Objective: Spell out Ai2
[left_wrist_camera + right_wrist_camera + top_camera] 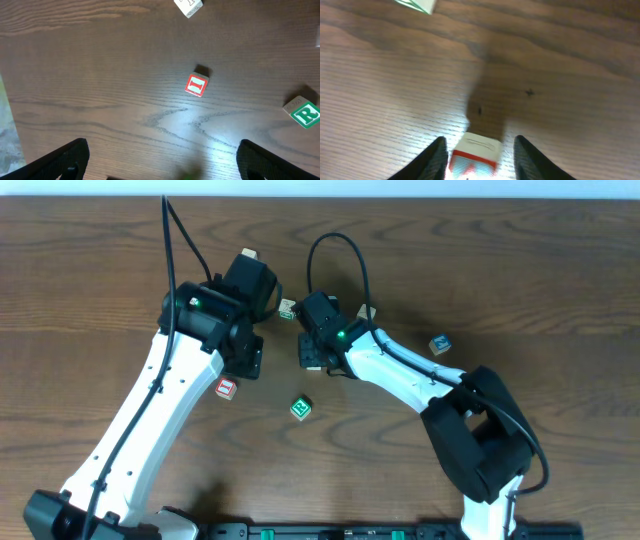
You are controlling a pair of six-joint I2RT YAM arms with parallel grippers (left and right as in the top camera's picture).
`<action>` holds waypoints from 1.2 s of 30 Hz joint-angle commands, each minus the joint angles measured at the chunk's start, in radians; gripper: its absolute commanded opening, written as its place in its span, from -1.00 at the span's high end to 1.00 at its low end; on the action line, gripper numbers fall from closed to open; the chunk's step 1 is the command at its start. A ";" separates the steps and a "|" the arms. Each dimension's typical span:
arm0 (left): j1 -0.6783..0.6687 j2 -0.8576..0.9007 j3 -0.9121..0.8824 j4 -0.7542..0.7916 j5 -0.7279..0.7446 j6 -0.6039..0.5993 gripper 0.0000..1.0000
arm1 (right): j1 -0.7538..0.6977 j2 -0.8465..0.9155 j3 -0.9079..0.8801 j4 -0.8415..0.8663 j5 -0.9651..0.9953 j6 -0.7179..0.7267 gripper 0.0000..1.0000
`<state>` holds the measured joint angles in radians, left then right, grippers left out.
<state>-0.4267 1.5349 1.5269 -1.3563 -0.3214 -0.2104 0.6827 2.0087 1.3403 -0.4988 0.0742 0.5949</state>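
My right gripper is open, with a red-and-white letter block on the table between its fingers and a gap on each side. In the overhead view this gripper is at the table's middle and hides that block. My left gripper is open and empty above bare wood. A red "I" block lies ahead of it and also shows in the overhead view. A green "R" block lies to the right, between the arms in the overhead view.
A blue block lies at the right. Pale blocks lie behind the grippers and by the left arm. A white block shows at the top of the left wrist view. A green block edge shows in the right wrist view.
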 commanded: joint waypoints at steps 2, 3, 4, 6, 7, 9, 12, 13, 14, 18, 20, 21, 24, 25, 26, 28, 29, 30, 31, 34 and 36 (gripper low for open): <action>0.002 -0.005 0.013 0.000 0.034 -0.026 -0.91 | -0.030 -0.017 0.036 -0.097 0.068 0.032 -0.23; 0.002 -0.005 0.013 -0.001 0.072 -0.026 -0.91 | -0.038 -0.035 0.056 -0.142 0.068 0.032 -0.55; 0.002 -0.005 0.013 -0.001 0.090 -0.026 -0.91 | -0.044 -0.057 0.071 -0.180 0.067 0.026 -0.63; 0.002 -0.005 0.013 0.001 0.103 -0.027 -0.91 | -0.049 -0.134 0.093 -0.237 0.071 -0.023 -0.81; 0.002 -0.005 0.013 0.006 0.102 -0.027 -0.91 | -0.049 -0.171 0.093 -0.243 0.072 -0.032 -0.85; 0.002 -0.005 0.013 0.025 0.102 -0.026 -0.91 | -0.049 -0.241 0.093 -0.249 0.074 -0.043 -0.92; 0.001 -0.005 0.013 0.054 0.105 -0.025 -0.91 | -0.054 -0.352 0.093 -0.275 0.083 -0.042 -0.95; 0.001 -0.005 0.013 0.060 0.111 -0.021 -0.91 | -0.058 -0.395 0.093 -0.300 0.086 -0.042 -0.95; 0.000 -0.005 0.013 0.062 0.117 -0.022 -0.91 | -0.062 -0.429 0.093 -0.324 0.104 -0.035 -0.96; -0.002 -0.005 -0.019 0.120 0.222 -0.014 -0.91 | -0.095 -0.534 0.093 -0.493 0.235 0.022 -0.92; -0.011 -0.005 -0.071 0.198 0.240 -0.015 -0.91 | -0.120 -0.546 0.093 -0.562 0.240 0.022 -0.92; -0.019 -0.005 -0.106 0.249 0.252 -0.023 -0.91 | -0.132 -0.546 0.093 -0.590 0.241 0.023 -0.92; -0.060 -0.005 -0.224 0.408 0.267 -0.041 -0.91 | -0.174 -0.544 0.083 -0.657 0.257 0.068 -0.92; -0.077 -0.005 -0.267 0.464 0.267 -0.042 -0.91 | -0.190 -0.544 0.083 -0.671 0.259 0.074 -0.93; -0.102 -0.003 -0.321 0.536 0.267 -0.042 -0.91 | -0.212 -0.545 0.083 -0.684 0.259 0.073 -0.94; -0.134 -0.002 -0.391 0.642 0.266 -0.053 -0.91 | -0.240 -0.545 0.083 -0.700 0.259 0.053 -0.99; -0.147 -0.001 -0.420 0.697 0.267 -0.058 -0.91 | -0.252 -0.545 0.083 -0.707 0.259 0.043 -0.99; -0.158 0.004 -0.446 0.750 0.267 -0.060 -0.91 | -0.264 -0.545 0.083 -0.717 0.259 0.035 -0.98; -0.167 0.015 -0.463 0.793 0.267 -0.061 -0.91 | -0.275 -0.545 0.083 -0.726 0.259 0.035 -0.98; -0.175 0.112 -0.463 0.860 0.325 -0.082 -0.91 | -0.319 -0.545 0.083 -0.764 0.259 0.016 -0.99; -0.176 0.180 -0.462 0.898 0.385 -0.089 -0.91 | -0.337 -0.545 0.083 -0.778 0.259 0.008 -0.99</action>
<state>-0.6003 1.6390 1.0653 -0.4744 -0.0105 -0.2737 0.3702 1.4654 1.4239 -1.2678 0.3115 0.6266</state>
